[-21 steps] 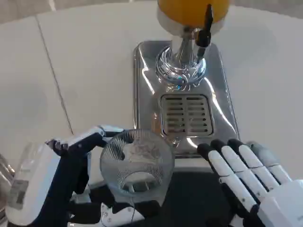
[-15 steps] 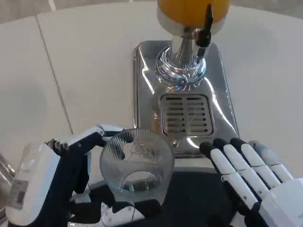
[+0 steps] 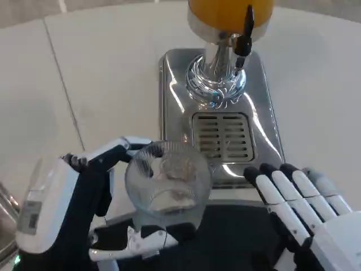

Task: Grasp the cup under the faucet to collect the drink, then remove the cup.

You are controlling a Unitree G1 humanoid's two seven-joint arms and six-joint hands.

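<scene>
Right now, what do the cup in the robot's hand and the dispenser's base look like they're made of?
The cup, held by the left hand, looks like clear glass or hard plastic: it is see-through, with fine ribs around its wall. I can't tell which. The dispenser base looks like polished metal, probably stainless steel: it is mirror-bright with sharp reflections, and has a slotted drip grate.

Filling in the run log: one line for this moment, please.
left hand: holds cup | cup: short of drip grate | right hand: open
</scene>
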